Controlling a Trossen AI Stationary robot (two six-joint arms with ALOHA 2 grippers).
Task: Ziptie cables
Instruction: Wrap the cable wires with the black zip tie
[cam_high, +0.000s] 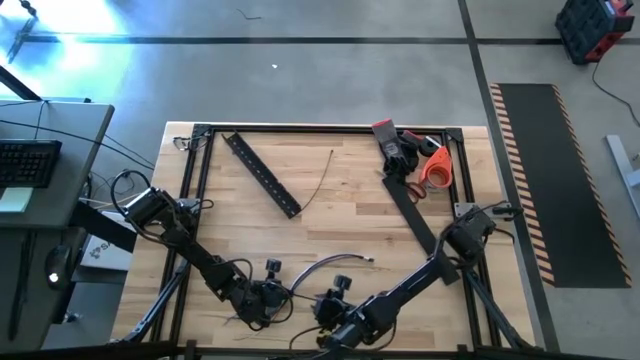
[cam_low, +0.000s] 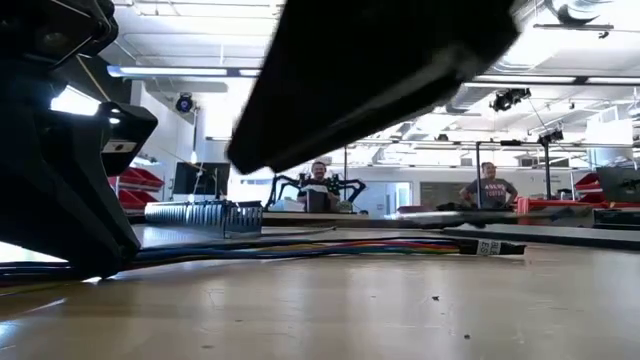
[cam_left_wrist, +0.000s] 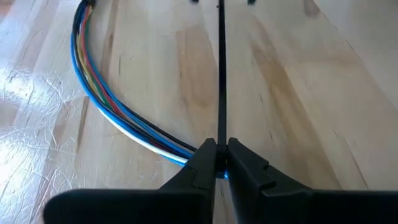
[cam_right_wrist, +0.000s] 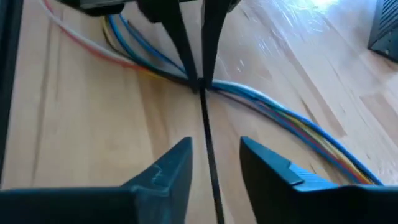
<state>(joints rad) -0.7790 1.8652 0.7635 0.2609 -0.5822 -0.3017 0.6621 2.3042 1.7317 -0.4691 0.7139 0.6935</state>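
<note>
The cables (cam_left_wrist: 109, 102), a limp, light bundle, lie curved on the worktop (cam_left_wrist: 298, 93). The left pincer (cam_left_wrist: 217, 163) pinches the thin, stiff black zip tie (cam_left_wrist: 221, 74) beside them; the right pincer (cam_right_wrist: 214, 163) stands open around the tie, gripping nothing. The bundle is best held close beside the tie.

No words or numbers can be read. A small white tag (cam_low: 487, 247) sits on the bundle of cables (cam_low: 330, 249), but its print is too tiny to read.
</note>
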